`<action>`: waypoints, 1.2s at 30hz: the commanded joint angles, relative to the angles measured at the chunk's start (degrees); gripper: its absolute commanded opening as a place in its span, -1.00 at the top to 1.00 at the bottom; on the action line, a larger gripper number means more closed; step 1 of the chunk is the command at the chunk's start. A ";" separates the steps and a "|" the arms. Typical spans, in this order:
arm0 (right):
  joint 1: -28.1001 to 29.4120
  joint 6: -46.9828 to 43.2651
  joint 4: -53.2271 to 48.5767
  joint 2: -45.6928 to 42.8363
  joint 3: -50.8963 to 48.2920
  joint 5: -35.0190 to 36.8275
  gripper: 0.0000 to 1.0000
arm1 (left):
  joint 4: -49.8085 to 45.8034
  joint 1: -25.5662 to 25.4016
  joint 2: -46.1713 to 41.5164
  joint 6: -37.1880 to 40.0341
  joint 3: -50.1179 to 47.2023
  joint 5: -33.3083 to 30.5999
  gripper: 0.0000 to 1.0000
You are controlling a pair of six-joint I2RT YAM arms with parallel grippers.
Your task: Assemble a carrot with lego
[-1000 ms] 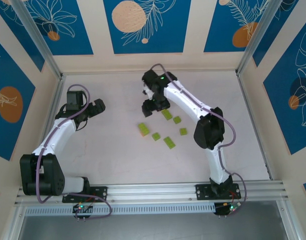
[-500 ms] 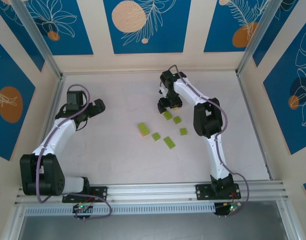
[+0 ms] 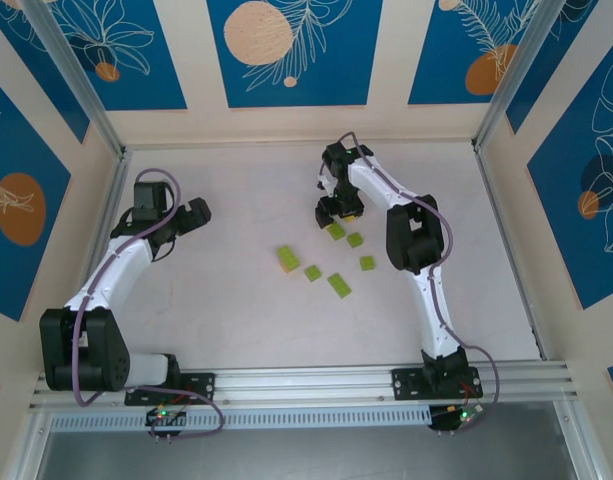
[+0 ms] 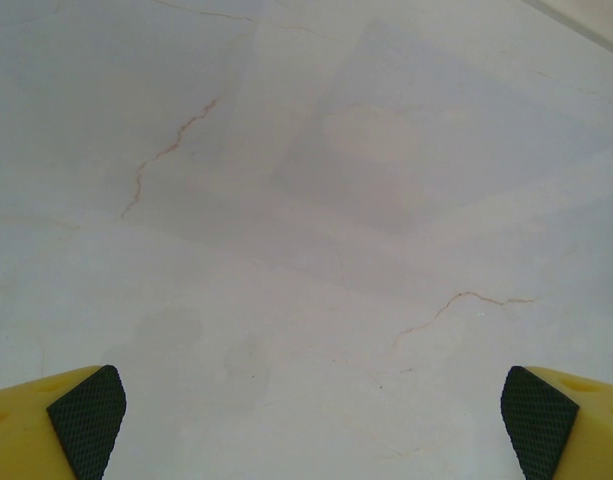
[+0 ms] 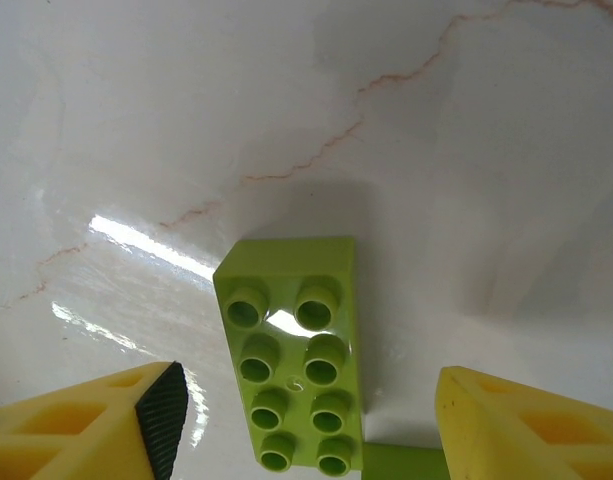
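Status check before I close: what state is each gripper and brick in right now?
Left gripper: jaws open, empty, over bare table.
Right gripper: jaws open, nothing gripped.
Oblong green brick: flat, studs up, between the right jaws, untouched.
Orange-and-green stack: joined, on table.
Second oblong brick: loose, flat.
Three small green bricks: loose, apart.

Blue floral wall panels (image 3: 294, 50), pale marbled table (image 3: 236, 310)
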 commanded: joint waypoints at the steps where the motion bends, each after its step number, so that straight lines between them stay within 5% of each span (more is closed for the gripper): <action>1: -0.43 -2.07 -1.01 1.46 0.73 -2.39 -0.35 | -0.29 0.76 0.59 0.71 0.58 0.24 -0.98; 36: -0.68 -2.82 -0.71 2.98 -1.82 -2.92 -0.03 | -0.27 0.78 0.44 0.71 0.56 0.15 -0.98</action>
